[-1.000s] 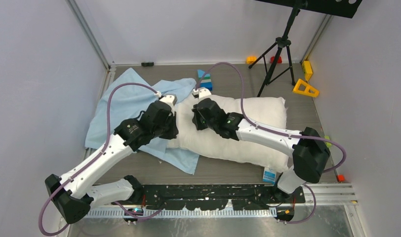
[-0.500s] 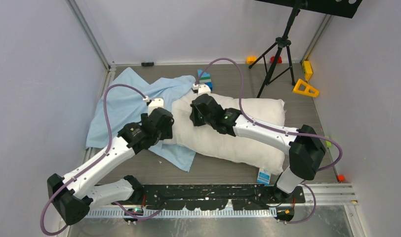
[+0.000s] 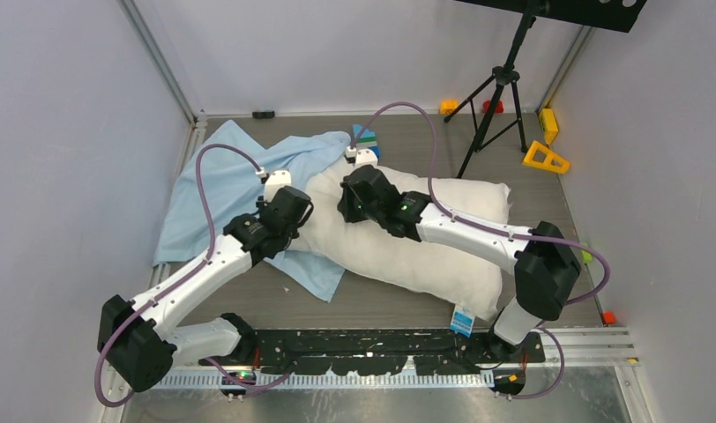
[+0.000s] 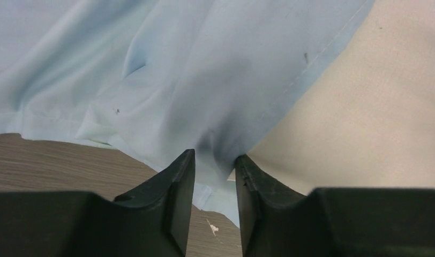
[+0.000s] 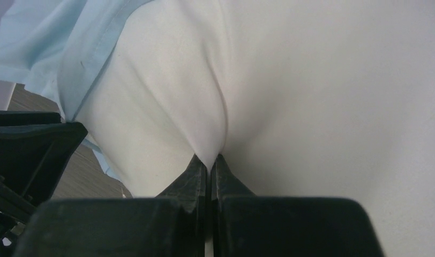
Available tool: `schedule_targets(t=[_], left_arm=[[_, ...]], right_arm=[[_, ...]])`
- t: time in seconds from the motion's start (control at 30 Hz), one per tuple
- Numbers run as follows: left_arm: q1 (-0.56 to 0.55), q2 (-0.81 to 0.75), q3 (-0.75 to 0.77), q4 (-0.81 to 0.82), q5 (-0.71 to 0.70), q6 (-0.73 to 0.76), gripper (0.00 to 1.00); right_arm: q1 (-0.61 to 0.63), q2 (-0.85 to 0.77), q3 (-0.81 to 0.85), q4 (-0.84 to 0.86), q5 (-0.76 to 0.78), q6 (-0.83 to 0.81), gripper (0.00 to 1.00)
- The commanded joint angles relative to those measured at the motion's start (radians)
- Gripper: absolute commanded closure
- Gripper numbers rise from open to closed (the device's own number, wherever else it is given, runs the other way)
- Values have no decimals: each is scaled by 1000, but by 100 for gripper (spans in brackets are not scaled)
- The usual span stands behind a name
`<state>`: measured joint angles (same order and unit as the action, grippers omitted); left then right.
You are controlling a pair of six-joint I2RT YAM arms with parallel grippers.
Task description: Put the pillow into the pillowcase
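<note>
The pillow (image 3: 425, 238) lies across the table (image 3: 381, 304), plump and white, with a small blue tag (image 3: 461, 319) at its near right corner. The pillowcase (image 3: 218, 181) spreads flat and wrinkled from the pillow's left end. Only the overhead view shows this whole layout. It also shows blue-green toy blocks (image 3: 365, 137) just beyond the pillow's far left corner, a black tripod (image 3: 500, 88) further back, and a yellow wedge (image 3: 546, 159) past the pillow's far right corner. What it hides, under the wrists, is the fingertips. The left wrist view supplies them: the left gripper (image 4: 214, 158) straddles a fold of the pillowcase at the pillow's left end. Its fingers (image 4: 180, 182) stand a narrow way apart with blue cloth filling the gap, and I cannot tell whether they press it. The same view shows the case's stitched hem running slantwise over the pillow's white cover. The right wrist view shows the right gripper (image 5: 210, 159) closed tight on a pinch of the pillow's fabric, with creases running into its tips and the blue hem to the left. As for the sack itself, only the pillow's left end meets it: one layer pokes out underneath and the hem lies on top. The rest of the pillow is outside.
</note>
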<state>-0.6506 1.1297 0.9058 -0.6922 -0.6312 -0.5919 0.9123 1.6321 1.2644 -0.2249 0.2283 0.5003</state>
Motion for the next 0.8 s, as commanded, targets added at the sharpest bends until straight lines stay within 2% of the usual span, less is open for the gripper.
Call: schedule_targets(t=[0.0,0.3,0.43,0.53,0.77], left_arm=[[23,-18,30,34,-86,69,71],[42,-20,64,37,-58,144,86],[42,-4,73,54,11,162,87],[42,2,68,71,59,171,70],[43,22,56,94,-4,155,67]], right_arm=[[-28,3,10,-10,11,16,100],[-43,12,0,-3,-3,28,100],[-43,17,2,0,-10,33,100],[-44,25,5,1,-14,33,100],[-45,28,4,1,-18,33,100]])
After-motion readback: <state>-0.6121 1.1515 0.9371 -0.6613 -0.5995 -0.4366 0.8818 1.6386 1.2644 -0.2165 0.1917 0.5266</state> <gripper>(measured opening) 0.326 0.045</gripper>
